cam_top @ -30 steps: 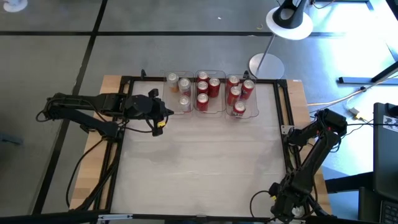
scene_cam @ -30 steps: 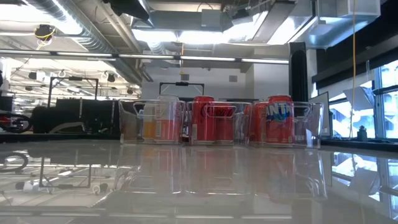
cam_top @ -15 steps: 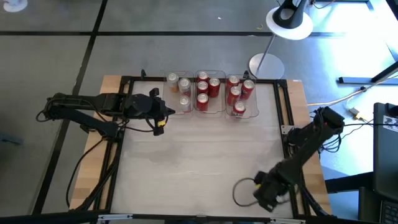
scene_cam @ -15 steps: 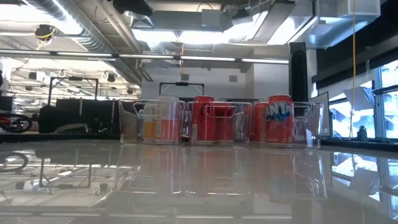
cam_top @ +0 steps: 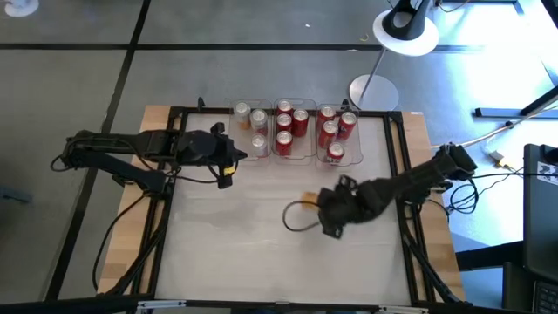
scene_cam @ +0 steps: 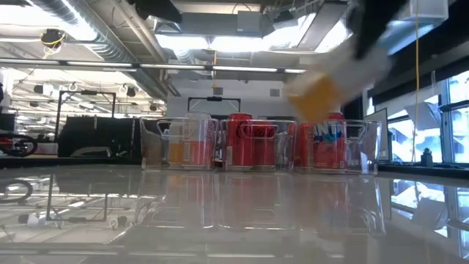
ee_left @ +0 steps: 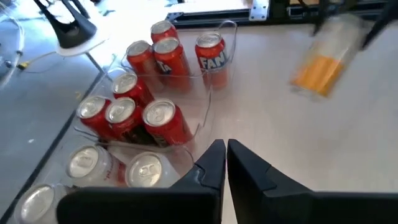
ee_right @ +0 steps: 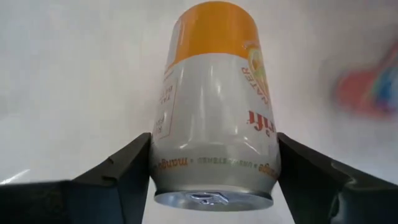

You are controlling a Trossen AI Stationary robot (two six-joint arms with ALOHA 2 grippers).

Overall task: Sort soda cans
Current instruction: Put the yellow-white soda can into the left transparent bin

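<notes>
- The right gripper [cam_top: 316,202] is clamping a white-and-orange can [ee_right: 214,106] between its two fingers, one on each side of the body; the can's long axis is running straight out from the jaws, silver top toward the wrist.
- In the high view this gripper is hanging over the middle of the table [cam_top: 261,262], and the can is showing only as a small orange patch at its tip, on the side facing the bins.
- The three clear bins [cam_top: 295,157] are sitting in a row at the table's far edge, so the carried can is lying nearer than them and apart from them.
- The left bin is holding silver-topped pale cans [cam_top: 259,119], which looks like the match for the carried one; it is lying far and left of the jaws.
- The middle and right bins are holding red cans [cam_top: 284,139].
- The left gripper [cam_top: 234,158] is waiting with its jaws pressed together, empty, just beside the left bin's near corner, so it is sitting close to the likely drop spot.
</notes>
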